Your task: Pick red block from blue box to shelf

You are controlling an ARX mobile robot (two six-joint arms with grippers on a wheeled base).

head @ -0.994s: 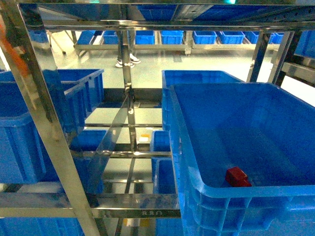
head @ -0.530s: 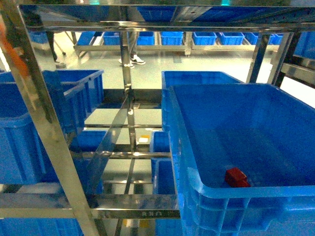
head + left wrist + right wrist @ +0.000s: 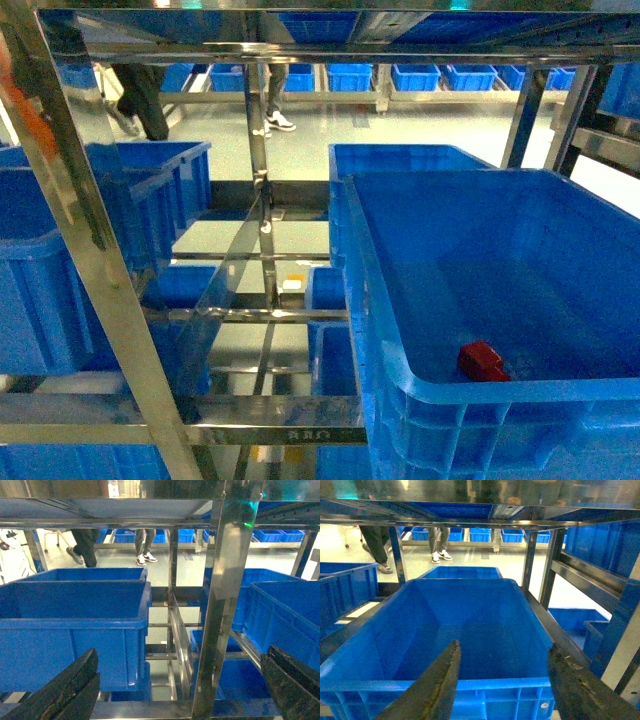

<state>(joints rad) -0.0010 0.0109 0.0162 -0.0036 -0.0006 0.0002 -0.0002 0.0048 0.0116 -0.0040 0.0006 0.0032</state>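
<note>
Red block (image 3: 483, 361), small, glossy and roughly cubic, lies on the floor of the blue box (image 3: 395, 330) near its front wall, which hides it from the right wrist view. That box is a smooth-walled plastic tub with a rolled rim and ribbed outer face, sitting directly below and ahead of the right gripper (image 3: 502, 680), whose two dark, worn fingers (image 3: 437, 685) stand spread apart with nothing between them, just above the near rim. The left gripper (image 3: 180, 685) is likewise released, its rough black fingers (image 3: 70, 690) wide at either side of a mirror-bright post of the shelf (image 3: 220, 610); a blue crate (image 3: 75, 620) sits ahead to its left and another crate (image 3: 285, 615) to its right. Polished steel rails cross overhead of both grippers, leaving a low gap above the box. Beyond the shelf lies a pale shiny floor, with rows of bins (image 3: 420, 76) on far racks and people's legs (image 3: 439, 542).
</note>
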